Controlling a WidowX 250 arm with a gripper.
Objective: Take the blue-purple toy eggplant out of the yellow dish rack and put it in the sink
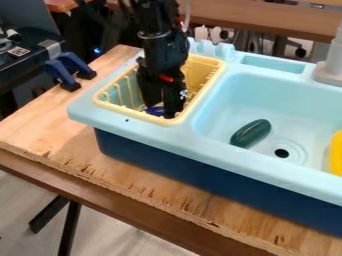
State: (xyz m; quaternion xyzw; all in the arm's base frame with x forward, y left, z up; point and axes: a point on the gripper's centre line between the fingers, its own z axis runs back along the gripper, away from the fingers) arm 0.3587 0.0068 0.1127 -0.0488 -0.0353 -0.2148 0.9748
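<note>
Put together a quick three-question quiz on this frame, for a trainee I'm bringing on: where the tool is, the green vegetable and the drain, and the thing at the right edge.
1. Where is the tool?
A) Over the drain
B) Down in the basket at the sink's left end
C) Above the blue clamps
2. True or false: the green vegetable covers the hole of the drain.
3. Fill in the colour: the thing in the basin, cut off by the picture's right edge, is ____.

Key: 1. B; 2. False, the vegetable lies beside the hole; 3. yellow
</note>
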